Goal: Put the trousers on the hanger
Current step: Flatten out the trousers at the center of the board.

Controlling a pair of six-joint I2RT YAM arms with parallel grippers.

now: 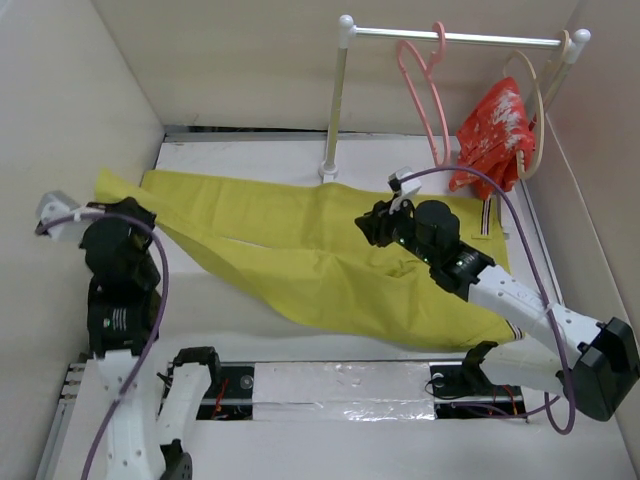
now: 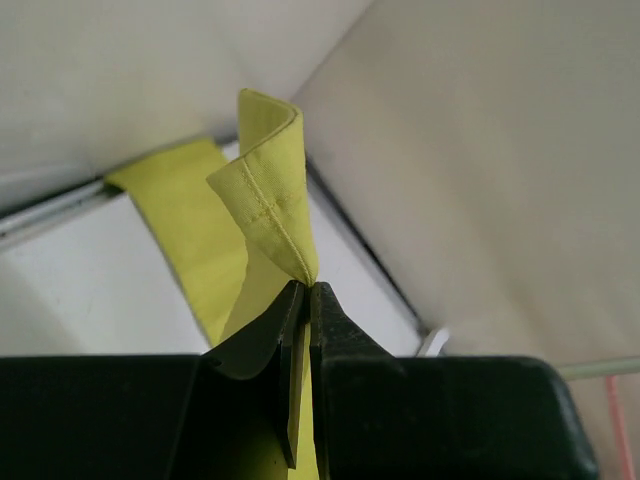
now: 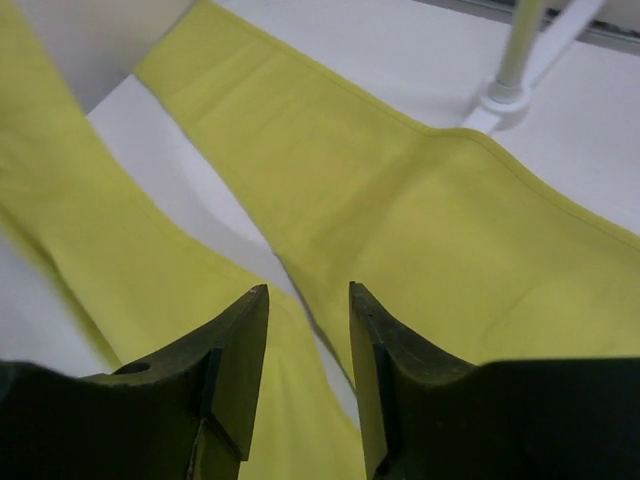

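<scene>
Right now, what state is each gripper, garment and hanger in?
left gripper: shut on the trousers' hem
right gripper: open, above the trousers, holding nothing
trousers: spread flat on the table, one leg end lifted
pink hanger: hooked on rail, bare
beige hanger: on rail, carrying red garment

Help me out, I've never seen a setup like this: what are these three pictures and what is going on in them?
These are two robot arms at a table's near edge. One picture looks down from above and behind them; the other two come from a small camera on each wrist, so each arm's own fingers show at the bottom.

Yellow trousers lie spread on the table. The left gripper is shut on a trouser hem, folded up above it. The right gripper hangs open over the cloth, holding nothing.

At the back, a rail carries an empty pink hanger and a beige hanger with a red garment.
</scene>
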